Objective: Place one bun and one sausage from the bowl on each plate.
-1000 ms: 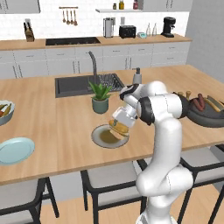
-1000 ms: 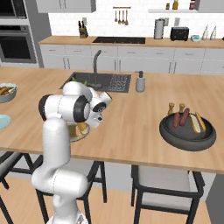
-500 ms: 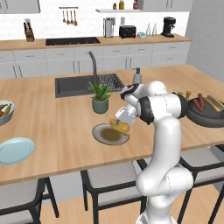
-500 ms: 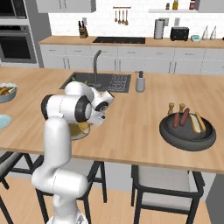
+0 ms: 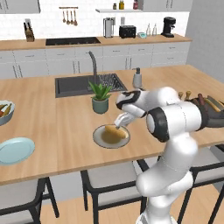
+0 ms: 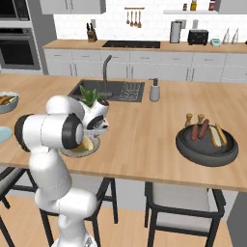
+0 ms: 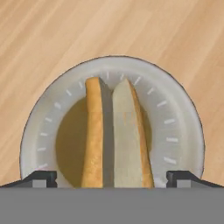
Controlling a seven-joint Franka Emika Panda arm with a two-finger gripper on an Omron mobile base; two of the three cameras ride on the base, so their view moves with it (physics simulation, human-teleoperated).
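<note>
A tan bun (image 7: 116, 135), split with its pale cut side showing, lies on the beige-olive plate (image 7: 175, 124) near the counter's front edge. My gripper (image 7: 111, 177) hovers just above it, open, with the fingertips (image 7: 41, 177) wide apart on either side and not touching the bun. From the left base, the gripper (image 5: 120, 121) hangs over the same bun (image 5: 115, 130) and plate (image 5: 101, 139). The light blue plate (image 5: 15, 150) sits bare at the far left. The dark bowl (image 6: 206, 153) on the right holds two sausages (image 6: 195, 131) and a bun (image 6: 215, 136).
A potted plant (image 5: 100, 97) stands just behind the beige plate, with the sink (image 5: 74, 85) and tap beyond. A soap dispenser (image 6: 154, 90) and two wooden shakers (image 6: 188, 117) stand nearby. A fruit bowl (image 5: 4, 111) sits at the far left. Stools line the counter's front.
The jaws have spread from partly closed to wide apart, letting go of the bun, which now rests on the beige-olive plate. The arm has visibly shifted, with the gripper still over the plate.
</note>
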